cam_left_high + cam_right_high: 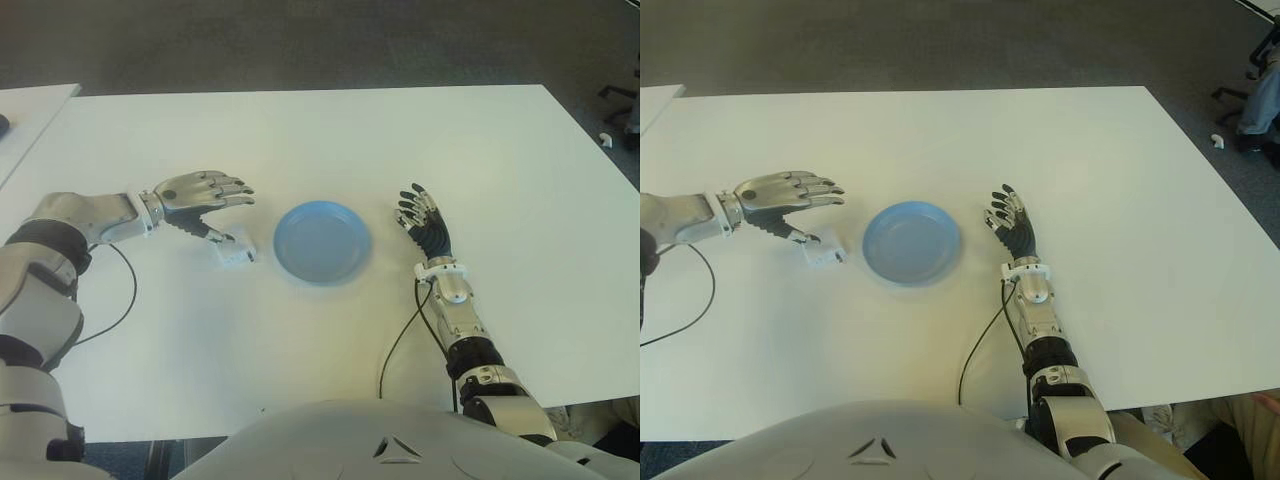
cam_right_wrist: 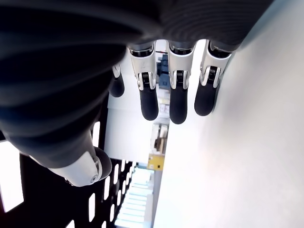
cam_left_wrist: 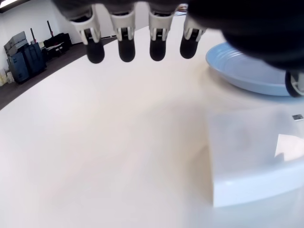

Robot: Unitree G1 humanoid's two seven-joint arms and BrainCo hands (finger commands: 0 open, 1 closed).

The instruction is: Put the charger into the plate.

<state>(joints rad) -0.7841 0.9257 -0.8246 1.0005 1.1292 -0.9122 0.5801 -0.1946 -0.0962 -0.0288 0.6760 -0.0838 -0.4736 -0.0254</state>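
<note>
A small white charger lies on the white table, just left of a round blue plate. My left hand hovers over the charger's left side with fingers stretched out flat toward the plate and the thumb tip right by the charger; nothing is grasped. In the left wrist view the charger is a white block below the spread fingertips, with the plate beyond it. My right hand shows to the right of the plate, fingers extended and holding nothing.
Black cables trail from both wrists across the table. A second white table edge shows at the far left. Dark carpet lies beyond the table, with chair legs at the far right.
</note>
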